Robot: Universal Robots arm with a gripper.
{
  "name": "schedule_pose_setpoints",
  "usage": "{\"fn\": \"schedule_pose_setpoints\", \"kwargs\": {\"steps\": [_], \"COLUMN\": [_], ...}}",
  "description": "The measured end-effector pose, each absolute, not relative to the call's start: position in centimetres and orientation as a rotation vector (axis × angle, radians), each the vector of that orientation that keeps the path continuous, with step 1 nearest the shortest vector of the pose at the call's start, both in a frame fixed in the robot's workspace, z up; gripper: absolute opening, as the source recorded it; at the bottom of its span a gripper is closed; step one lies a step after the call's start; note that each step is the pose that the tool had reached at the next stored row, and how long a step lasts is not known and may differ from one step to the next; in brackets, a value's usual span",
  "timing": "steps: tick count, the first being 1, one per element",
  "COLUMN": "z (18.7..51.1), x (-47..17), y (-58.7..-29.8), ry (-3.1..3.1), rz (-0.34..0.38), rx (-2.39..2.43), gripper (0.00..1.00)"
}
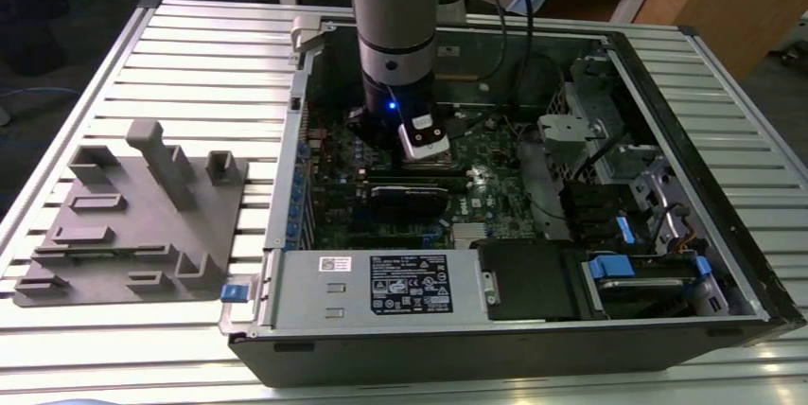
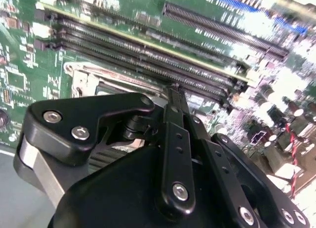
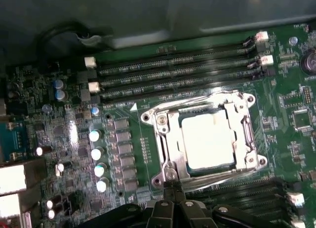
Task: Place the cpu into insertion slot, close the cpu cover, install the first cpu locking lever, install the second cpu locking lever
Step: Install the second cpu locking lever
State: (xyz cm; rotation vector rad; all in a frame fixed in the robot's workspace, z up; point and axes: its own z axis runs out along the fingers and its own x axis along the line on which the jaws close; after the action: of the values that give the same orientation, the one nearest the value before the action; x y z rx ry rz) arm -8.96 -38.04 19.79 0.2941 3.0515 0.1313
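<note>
Black linkage arms of the gripper (image 2: 173,97) fill the foreground of the second wrist view, its narrow fingers drawn together, tips just beside the socket edge. In the first wrist view the small square silver-topped cpu (image 3: 207,139) lies in the insertion slot (image 3: 174,120), with the thin silvery cpu cover (image 3: 244,134) down around it; the fingertips (image 3: 173,191) sit at the frame's hinge end, apparently working a locking lever. Good practice: press steadily along the lever's arc, never onto the chip. The exterior view alone shows the open black computer case (image 1: 505,348) on the slatted metal table (image 1: 189,55).
</note>
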Motion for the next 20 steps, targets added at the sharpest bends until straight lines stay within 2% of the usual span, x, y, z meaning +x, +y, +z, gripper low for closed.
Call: {"fn": "schedule_pose_setpoints", "kwargs": {"steps": [5,20], "z": [19.75,19.55], "x": [-9.1,-9.96], "y": [-38.07,-38.09], "ry": [3.052,3.049], "rz": [0.153,0.154], "rx": [0.295,0.294], "gripper": [0.11,0.11]}}
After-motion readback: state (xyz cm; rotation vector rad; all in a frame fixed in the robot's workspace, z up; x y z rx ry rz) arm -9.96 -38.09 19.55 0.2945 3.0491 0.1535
